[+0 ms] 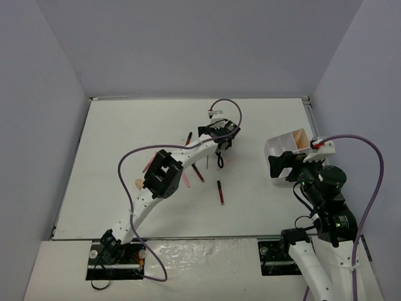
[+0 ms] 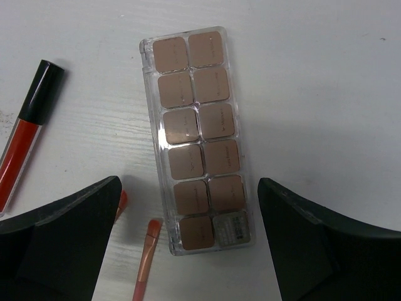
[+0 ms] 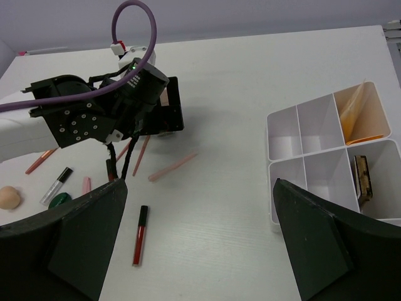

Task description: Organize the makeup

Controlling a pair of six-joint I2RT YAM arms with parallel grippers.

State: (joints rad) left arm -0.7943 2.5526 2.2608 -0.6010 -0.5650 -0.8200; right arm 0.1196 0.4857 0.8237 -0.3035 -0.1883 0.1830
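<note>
A brown eyeshadow palette (image 2: 197,141) in a clear case lies flat on the white table. My left gripper (image 2: 190,207) hovers over its near end, open, one finger on each side and neither touching it. Beside it lie a red lip gloss (image 2: 25,144) and a small pink brush (image 2: 147,257). In the top view the left gripper (image 1: 222,135) is at the table's middle back. My right gripper (image 3: 200,207) is open and holds nothing, between another red lip gloss (image 3: 140,235) and the white tray (image 3: 282,135).
The tray (image 1: 276,147) holds something flat and orange and a second palette (image 3: 362,179). Loose on the left are a beige sponge (image 3: 9,197), a green disc (image 3: 61,200), a clear black-capped tube (image 3: 56,185) and a pink pencil (image 3: 173,166).
</note>
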